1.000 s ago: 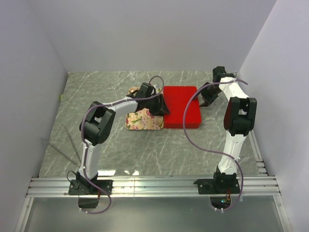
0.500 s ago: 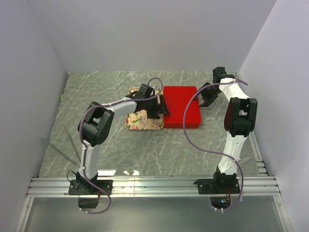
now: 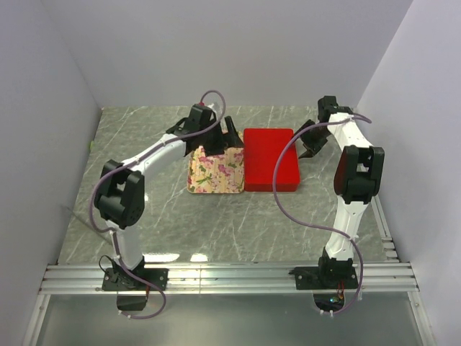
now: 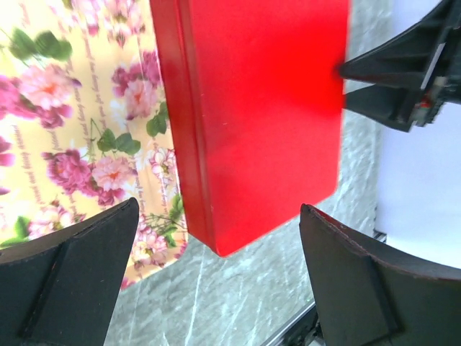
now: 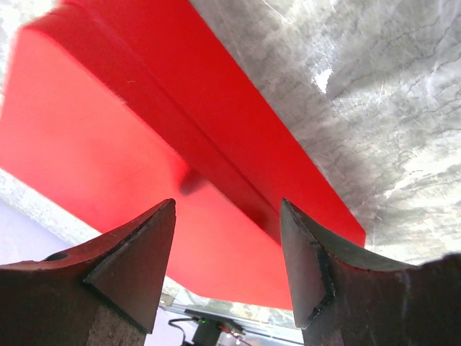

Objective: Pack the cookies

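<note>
Hovering left tool (image 4: 220,209) wide open; right tool (image 5: 227,205) open beside red box (image 3: 270,158), long axis near-far.

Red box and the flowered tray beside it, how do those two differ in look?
The plain red rectangular box is one solid colour; the cream floral-print tray is covered in pink flowers and green leaves. The box stands taller, its side wall rising above the tray, which lies low. Both have rounded corners and rest side by side on the grey marbled table.

Plain white walls (image 3: 230,50) enclose a grey-green marbled tabletop (image 3: 216,216) edged by aluminium rails (image 3: 230,277).
</note>
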You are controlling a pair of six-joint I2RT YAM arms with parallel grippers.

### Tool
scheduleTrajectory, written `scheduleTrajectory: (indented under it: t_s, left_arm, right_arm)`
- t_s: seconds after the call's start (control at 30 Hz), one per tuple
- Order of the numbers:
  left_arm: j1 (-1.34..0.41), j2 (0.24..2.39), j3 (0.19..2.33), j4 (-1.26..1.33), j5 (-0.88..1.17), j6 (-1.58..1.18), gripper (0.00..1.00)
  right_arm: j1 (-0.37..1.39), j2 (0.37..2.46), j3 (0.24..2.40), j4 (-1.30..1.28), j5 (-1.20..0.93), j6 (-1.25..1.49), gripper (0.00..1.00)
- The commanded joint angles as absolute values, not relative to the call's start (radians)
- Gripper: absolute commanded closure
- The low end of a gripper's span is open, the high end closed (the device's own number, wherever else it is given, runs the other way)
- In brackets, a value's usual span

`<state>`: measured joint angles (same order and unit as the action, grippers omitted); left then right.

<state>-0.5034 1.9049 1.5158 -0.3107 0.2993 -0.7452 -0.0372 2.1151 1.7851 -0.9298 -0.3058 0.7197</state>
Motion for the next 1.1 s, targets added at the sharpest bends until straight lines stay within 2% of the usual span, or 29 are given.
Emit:
scheduleTrajectory:
  t_s: [0.0, 0.23, 0.4, 0.63, 0.73, 0.77, 0.83, 0.87, 0.93, 0.97, 1.07]
  left_arm:
    - [-0.482, 1.801, 1.552, -0.344, 0.253, -0.735, 0.01]
    - [-0.433, 1.666, 1.539, -0.396, 0.173, -0.69, 0.0]
    - [-0.417, 1.542, 1.542, -0.448, 0.049, -0.623, 0.01]
    - [-0.408, 1.312, 1.488, -0.531, -0.27, -0.522, 0.0]
    - [-0.408, 1.169, 1.375, -0.464, -0.399, -0.459, 0.01]
    - [-0.41, 1.132, 1.282, -0.392, -0.458, -0.443, 0.01]
    - [-0.41, 1.004, 1.15, -0.29, -0.536, -0.411, 0.01]
    - [-0.41, 0.956, 0.997, -0.222, -0.572, -0.4, 0.01]
    - [-0.408, 0.818, 0.835, -0.022, -0.669, -0.352, 0.06]
    - [-0.408, 0.775, 0.701, 0.033, -0.682, -0.335, 0.11]
    - [-0.405, 0.657, 0.527, 0.167, -0.701, -0.267, 0.16]
  right_arm:
    - [-0.04, 2.06, 1.867, -0.983, -0.27, 0.684, 0.33]
    - [-0.035, 1.918, 1.878, -1.002, -0.206, 0.669, 0.33]
    - [0.003, 1.666, 1.766, -0.939, -0.213, 0.68, 0.34]
    - [0.262, 1.258, 1.461, -0.743, -0.163, 0.641, 0.35]
    - [0.371, 1.021, 1.251, -0.562, -0.044, 0.64, 0.21]
    - [0.415, 0.89, 1.188, -0.504, -0.022, 0.644, 0.07]
    - [0.433, 0.754, 0.98, -0.291, 0.023, 0.678, 0.05]
    - [0.437, 0.632, 0.903, -0.209, 0.028, 0.683, 0.04]
    - [0.437, 0.527, 0.713, -0.004, 0.044, 0.669, 0.04]
    - [0.436, 0.441, 0.672, 0.033, 0.089, 0.645, 0.03]
    - [0.436, 0.361, 0.63, -0.03, 0.208, 0.604, 0.02]
